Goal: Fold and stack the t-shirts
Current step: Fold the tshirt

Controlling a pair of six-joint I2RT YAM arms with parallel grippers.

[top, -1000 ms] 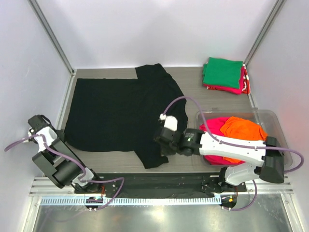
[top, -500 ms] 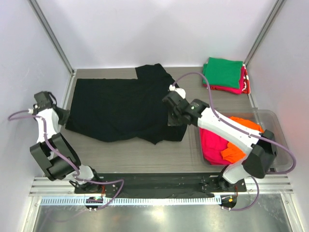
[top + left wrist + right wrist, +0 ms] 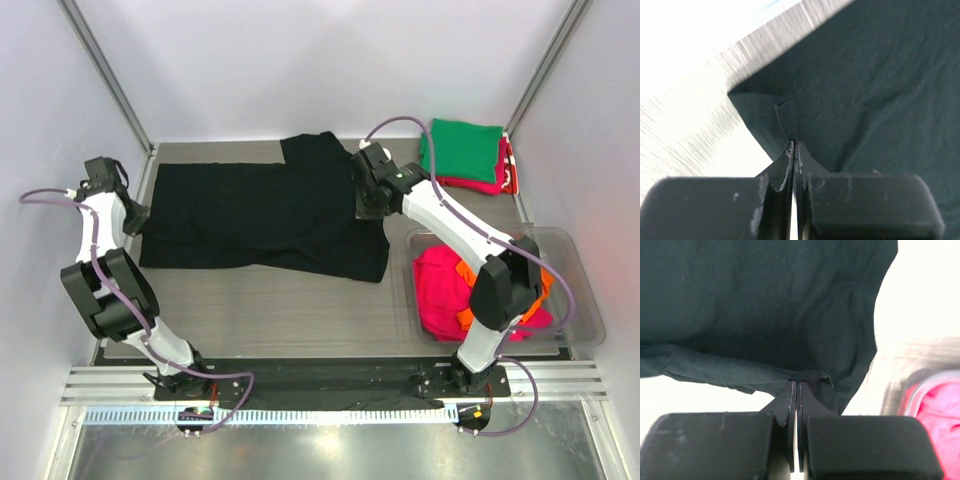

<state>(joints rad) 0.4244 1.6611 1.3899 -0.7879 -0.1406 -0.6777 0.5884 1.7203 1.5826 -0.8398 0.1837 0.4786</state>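
Note:
The black t-shirt (image 3: 260, 215) lies across the middle of the table, its near half folded up over its far half, one sleeve sticking out at the back. My left gripper (image 3: 133, 217) is shut on its left edge; the wrist view shows the cloth (image 3: 855, 85) pinched between the fingertips (image 3: 789, 152). My right gripper (image 3: 366, 203) is shut on the shirt's right side, cloth (image 3: 765, 300) bunched at the fingertips (image 3: 791, 390). A folded green t-shirt (image 3: 460, 148) lies on a pink-red one (image 3: 470, 184) at the back right.
A clear plastic bin (image 3: 575, 325) at the right front holds a magenta tee (image 3: 440, 285) and an orange one (image 3: 466, 308). It also shows in the right wrist view (image 3: 935, 400). White walls and metal posts close in the table on three sides.
Both grippers have carried the shirt's near edge away from the arm bases toward the back, folding it over. The right arm swung from the front centre to the back centre.

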